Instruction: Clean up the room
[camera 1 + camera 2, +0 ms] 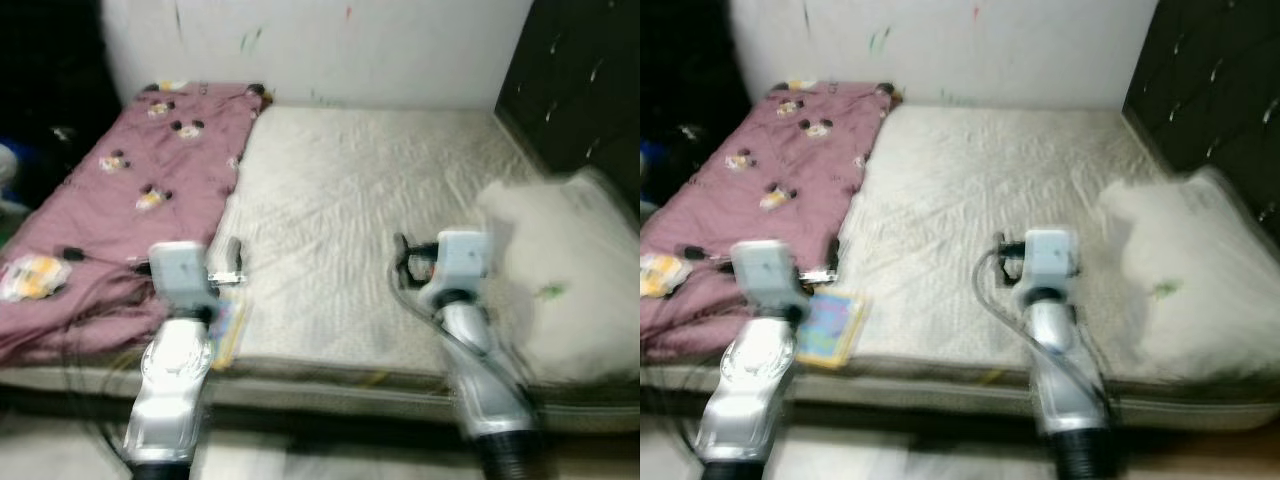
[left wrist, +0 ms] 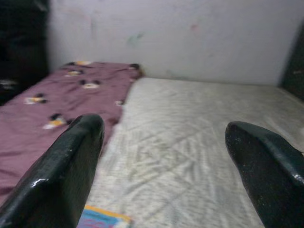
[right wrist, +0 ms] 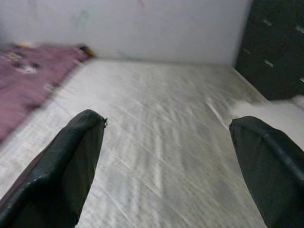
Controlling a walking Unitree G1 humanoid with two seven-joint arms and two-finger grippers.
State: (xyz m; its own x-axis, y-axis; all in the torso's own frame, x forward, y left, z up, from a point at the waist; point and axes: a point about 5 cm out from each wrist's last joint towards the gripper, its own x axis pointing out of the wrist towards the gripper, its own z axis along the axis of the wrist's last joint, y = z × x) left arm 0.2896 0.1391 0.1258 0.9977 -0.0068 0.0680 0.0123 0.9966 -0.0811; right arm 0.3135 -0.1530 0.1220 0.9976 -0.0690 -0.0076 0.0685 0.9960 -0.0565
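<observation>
The pale quilted mattress (image 1: pixel 350 220) is viewed downward from head height by both eye cameras; it is seen low and close, toward the white wall (image 2: pixel 190 33), by both wrist cameras.

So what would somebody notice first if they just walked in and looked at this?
Probably the maroon blanket with cartoon patches, spread over the left part of the bare cream mattress. Then the fluffy white heap at the mattress's right edge, by the dark headboard. Up close, the left hand and right hand are both open above the near edge, with a colourful booklet below the left one.
</observation>
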